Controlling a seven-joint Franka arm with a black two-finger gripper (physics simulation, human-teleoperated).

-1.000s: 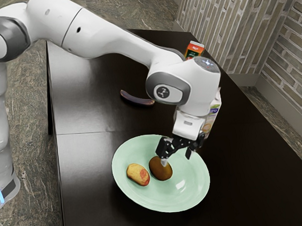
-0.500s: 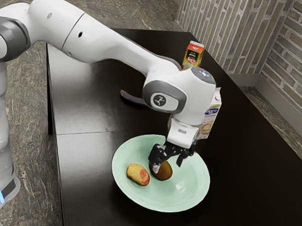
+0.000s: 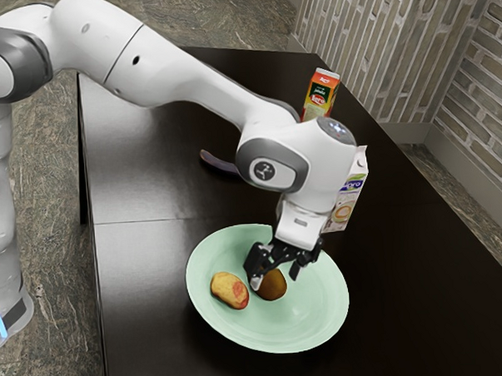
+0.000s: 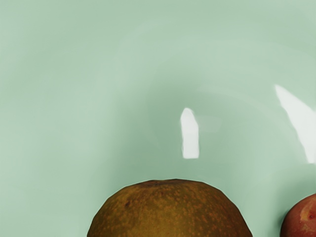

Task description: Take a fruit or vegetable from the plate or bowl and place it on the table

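The brown, speckled fruit [image 3: 273, 288] is seen in the pale green dish [image 3: 315, 322], under the black gripper [image 3: 276, 278]; in the wrist view it is shown close beneath the hand. The fingers [image 3: 256, 282] are held apart, one on either side of the fruit, and a gap is left on the carton side, so nothing is gripped. The reach appears to be nearly completed; the closing, the lift, the carry over the rim and the setting down on the table [image 3: 138, 276] are all left to be done.

Beside it in the dish, a yellow and red fruit [image 3: 230, 290] is found near enough that it could be nudged by the nearer finger. Beyond the dish, a white carton [image 3: 344, 209] is stood near the rim, and that side is best avoided. Farther off, a dark purple, curved vegetable [image 3: 217, 162] and an orange carton [image 3: 321, 95] are placed on the table, well apart from the grasp.
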